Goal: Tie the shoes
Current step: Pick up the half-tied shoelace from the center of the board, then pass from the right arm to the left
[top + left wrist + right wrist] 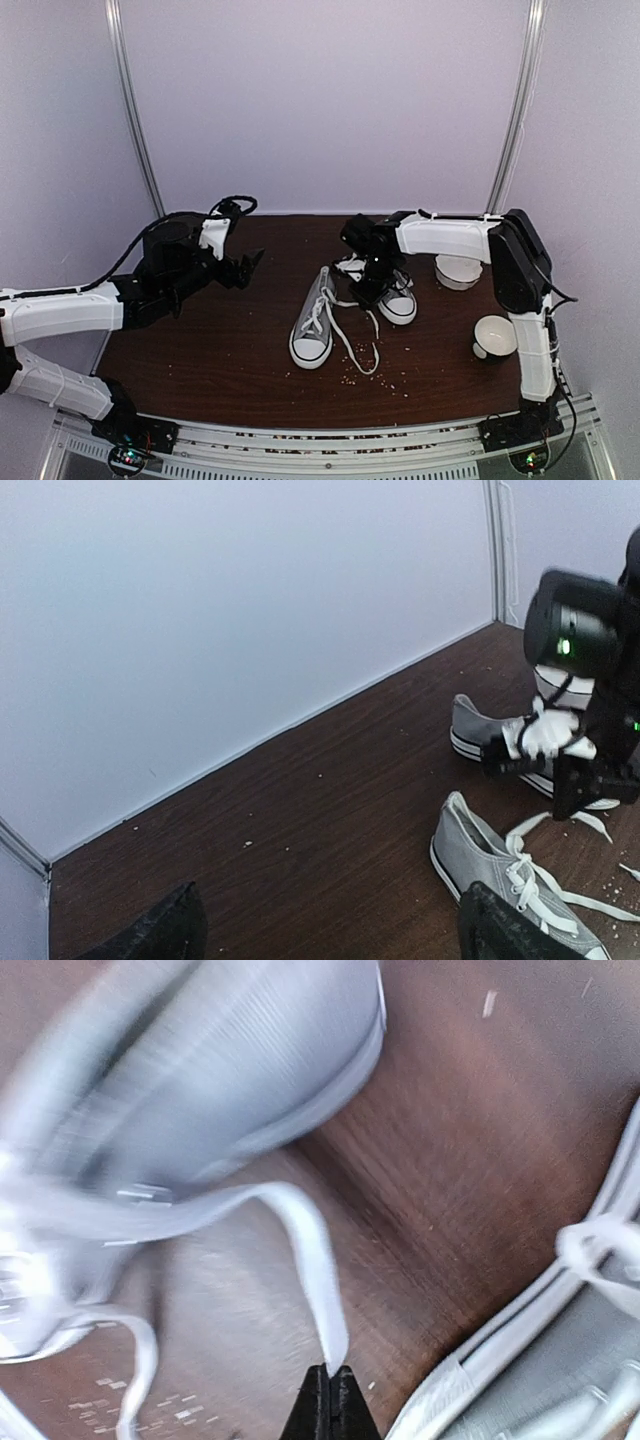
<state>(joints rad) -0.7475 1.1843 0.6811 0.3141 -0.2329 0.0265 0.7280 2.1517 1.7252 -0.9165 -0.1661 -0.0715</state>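
Two grey sneakers with white toe caps lie mid-table. The left shoe (312, 325) points its toe at the near edge, and its loose laces (355, 350) trail to the right. The right shoe (397, 298) lies partly under my right gripper (368, 285). In the right wrist view that gripper (330, 1375) is shut on the end of a white lace (312, 1250), which runs up to a blurred shoe (230, 1070). The other shoe's edge (560, 1360) shows at lower right. My left gripper (250, 265) is open and empty, left of the shoes. Its fingers (150, 930) frame bare table, with both shoes (500, 865) to the right.
A white bowl (460, 270) and a white cup (495, 335) stand at the right, beside the right arm. Small crumbs (370, 375) are scattered near the front of the brown table (200, 340). A white wall closes the back.
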